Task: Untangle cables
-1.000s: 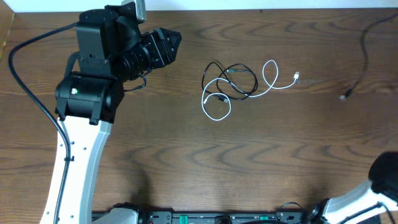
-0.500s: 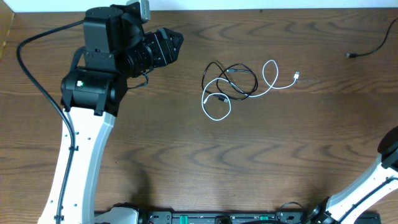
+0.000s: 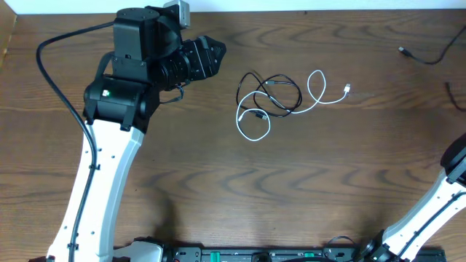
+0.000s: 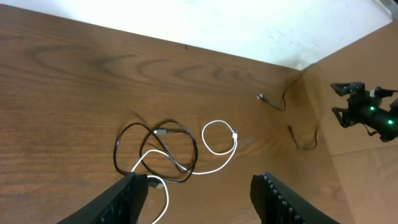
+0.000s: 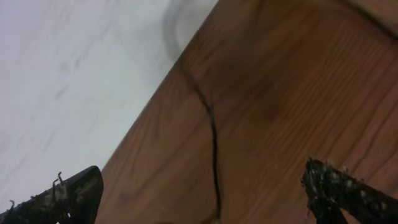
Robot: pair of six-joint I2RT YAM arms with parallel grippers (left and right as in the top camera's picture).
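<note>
While the two cords lie crossed in one heap mid-surface, the untangling is already under way. The black cable (image 3: 271,84) sits in a loose coil woven through the white cable (image 3: 252,138), which has one loop at the heap's lower left in the overhead view and another running right to a small plug end (image 3: 347,89). Both rest flat on the wooden surface (image 3: 291,189), nothing lifted. The left claw (image 4: 198,183) hovers up and to the left of the heap, not touching it, fingers (image 4: 132,194) part open and empty, so released. Its wrist camera looks straight over the tangle, which reads as lining up the next pick, probably where the black and white strands cross. The right claw (image 5: 199,186) is released too, fingers (image 5: 339,186) far apart with nothing between them. It points at the surface's edge, a pale wall and another black cable (image 5: 214,143), which it has just let go. It is well apart from the heap, and still moving quickly. My guess is one cord needs pinning while the other gets drawn out, so the right arm would have to come in.
</note>
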